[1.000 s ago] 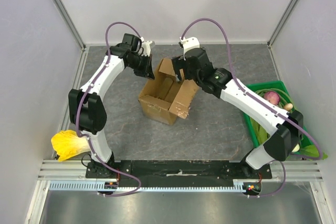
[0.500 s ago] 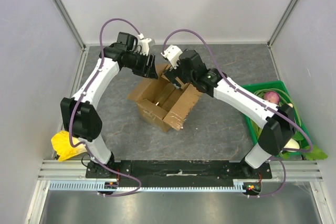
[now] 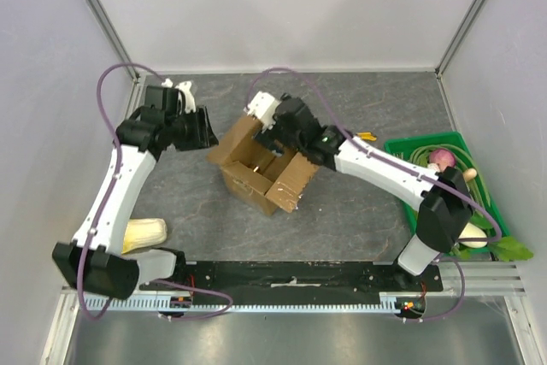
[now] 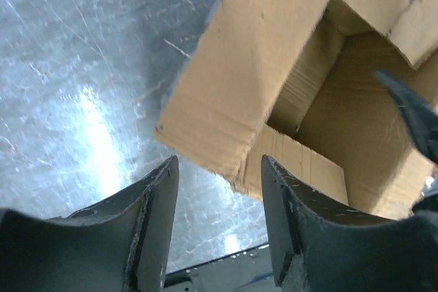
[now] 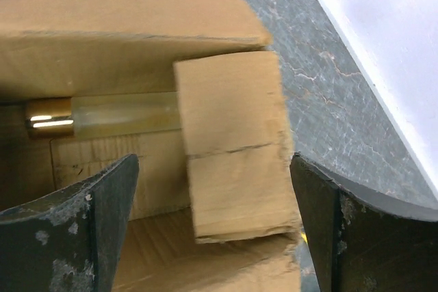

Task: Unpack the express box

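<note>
From above, the express box (image 3: 256, 164) sits on the grey table (image 3: 359, 203) a little left of centre, turned at an angle, with its top flaps folded outward and the inside open. My left gripper (image 3: 205, 131) is just beside the box's far-left flap, fingers apart. My right gripper (image 3: 272, 132) reaches in over the far edge of the opening. A green crate (image 3: 423, 137) holding a purple onion (image 3: 440, 158) and other greens stands well apart at the right. A pale yellow object (image 3: 149, 231) lies near my left arm's base.

In my left wrist view, my left gripper (image 4: 219, 189) is spread, holding nothing. The corner of a cardboard flap (image 4: 239, 80) lies just ahead of the gap between my fingers (image 4: 154, 237). The open cavity of the box is beyond it, and a dark fingertip of the other arm pokes in at the right edge.

In my right wrist view, my right gripper (image 5: 213, 162) is spread wide over the box. A short flap (image 5: 233, 135) stands between my fingers (image 5: 82, 223) and is not pinched. Under it, inside the box, lies a clear tube with a gold cap (image 5: 102, 115).
</note>
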Action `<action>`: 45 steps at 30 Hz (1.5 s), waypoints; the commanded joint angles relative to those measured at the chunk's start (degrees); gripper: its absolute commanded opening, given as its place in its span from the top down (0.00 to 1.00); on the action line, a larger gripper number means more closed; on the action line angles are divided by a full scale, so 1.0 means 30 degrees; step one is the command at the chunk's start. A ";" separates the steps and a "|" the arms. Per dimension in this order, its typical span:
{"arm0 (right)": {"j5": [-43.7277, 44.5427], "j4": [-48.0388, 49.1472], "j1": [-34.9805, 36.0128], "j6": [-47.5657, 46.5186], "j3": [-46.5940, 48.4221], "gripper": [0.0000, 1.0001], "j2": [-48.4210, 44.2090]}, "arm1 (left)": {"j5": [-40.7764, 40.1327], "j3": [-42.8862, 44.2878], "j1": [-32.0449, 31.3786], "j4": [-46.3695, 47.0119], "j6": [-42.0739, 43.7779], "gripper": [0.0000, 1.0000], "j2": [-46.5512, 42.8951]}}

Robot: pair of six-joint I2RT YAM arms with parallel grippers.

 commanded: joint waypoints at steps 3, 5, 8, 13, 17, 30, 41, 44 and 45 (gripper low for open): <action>0.4491 0.1933 0.1566 -0.2304 -0.0922 0.02 0.1075 | 0.2689 -0.1893 -0.0162 0.0831 -0.1927 0.32 -0.2925; 0.6069 0.2955 0.1566 -0.2596 -0.0893 0.02 0.1370 | 0.4536 -0.2681 -0.0162 0.1127 -0.2014 0.27 -0.2987; 0.7598 0.4362 0.1537 -0.3152 -0.0864 0.02 0.1897 | 0.6471 -0.3795 -0.0133 0.1274 -0.2191 0.27 -0.2403; 0.8628 0.4397 0.1215 -0.3652 0.0161 0.02 0.3363 | 0.8582 -0.5204 -0.0162 0.1918 -0.2542 0.27 -0.1115; 0.8891 0.4339 0.0513 -0.3097 0.0717 0.02 0.3599 | 0.8672 -0.5411 -0.0162 0.1948 -0.2191 0.27 -0.0469; 0.4178 0.0912 -0.2709 0.2057 0.2533 0.11 0.1548 | 0.7501 -0.4885 -0.0162 0.1596 -0.1458 0.28 0.0673; -0.2235 0.0236 -0.6810 0.6450 0.3179 0.12 0.2073 | 0.6328 -0.4123 -0.0162 0.1596 -0.0960 0.28 0.1641; -0.3440 0.0237 -0.7777 0.8150 0.3180 0.12 0.2454 | 0.6299 -0.4005 -0.0162 0.1654 -0.0873 0.28 0.1876; -0.3413 0.0237 -0.7954 0.8850 0.3208 0.12 0.2572 | 0.6299 -0.3976 -0.0162 0.1684 -0.0872 0.28 0.1905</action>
